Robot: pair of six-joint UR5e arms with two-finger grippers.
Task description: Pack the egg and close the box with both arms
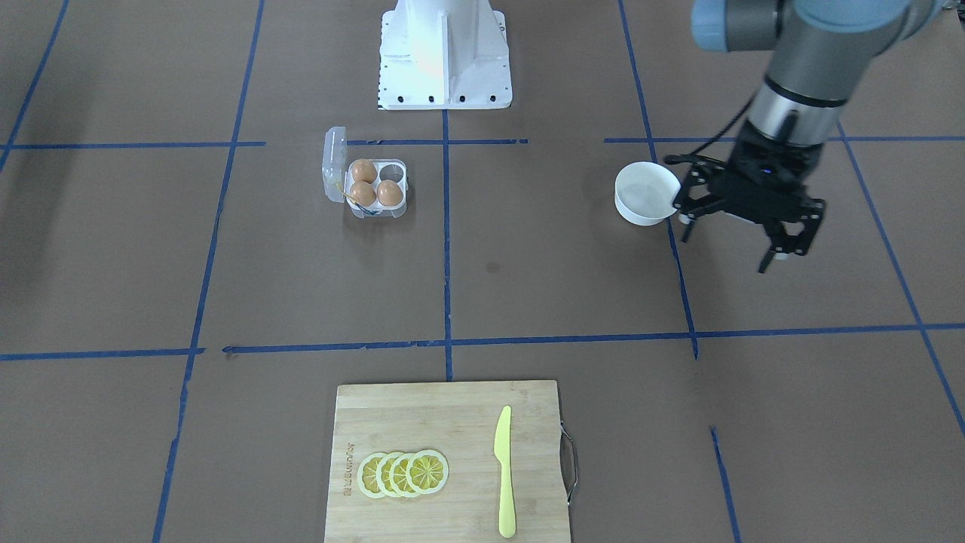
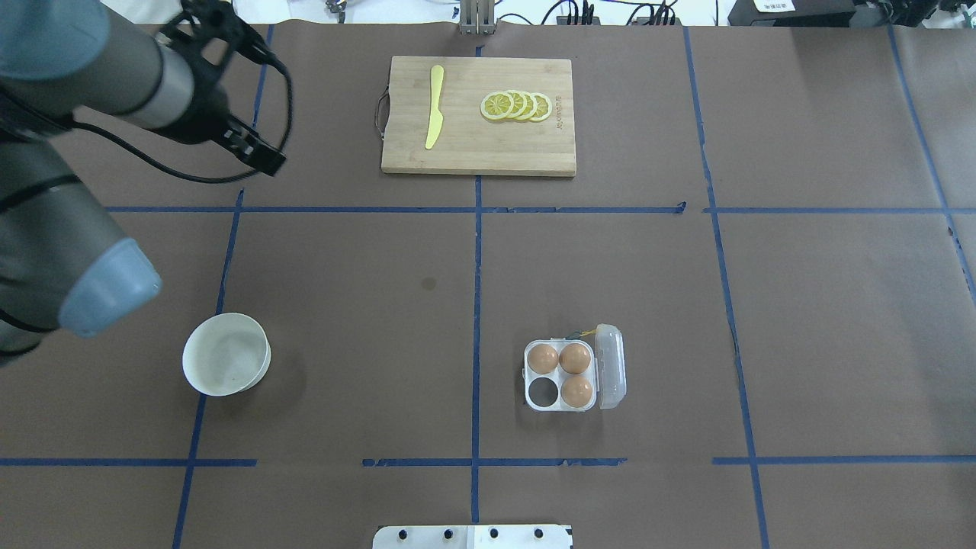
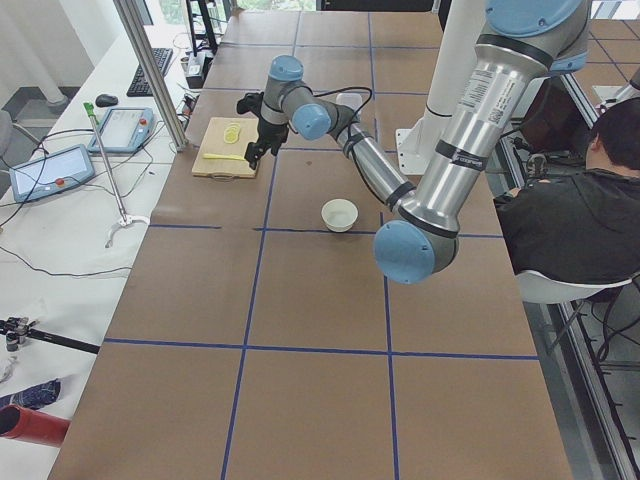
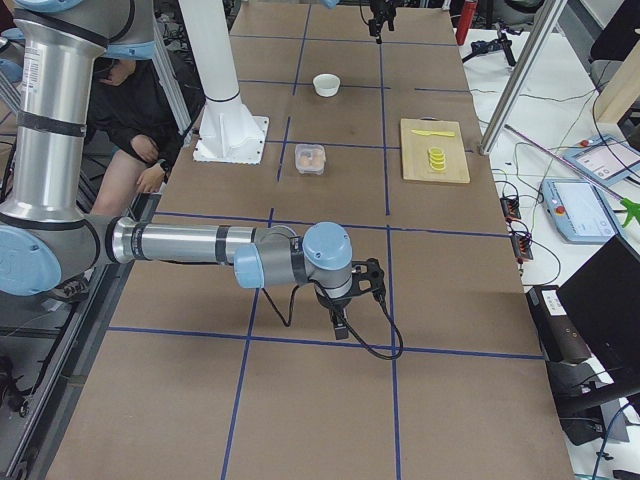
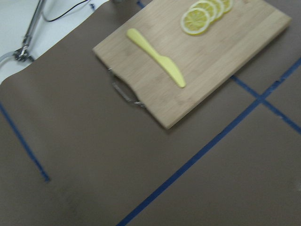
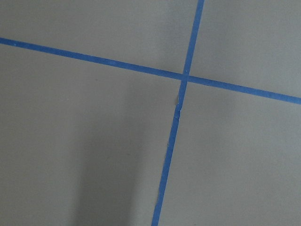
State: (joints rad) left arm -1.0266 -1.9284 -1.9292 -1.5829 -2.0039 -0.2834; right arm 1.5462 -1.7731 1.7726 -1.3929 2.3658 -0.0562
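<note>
Brown tabletop (image 1: 565, 264) bore blue tape grid (image 1: 446, 264) | box (image 1: 377, 213) sat open, upper centre | left tool (image 1: 730, 245) spread, upper right | right tool (image 4: 358, 298): cannot tell

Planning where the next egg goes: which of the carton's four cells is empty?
The cell farthest from the open lid and nearest the white pedestal; the other three each hold an egg.
</note>
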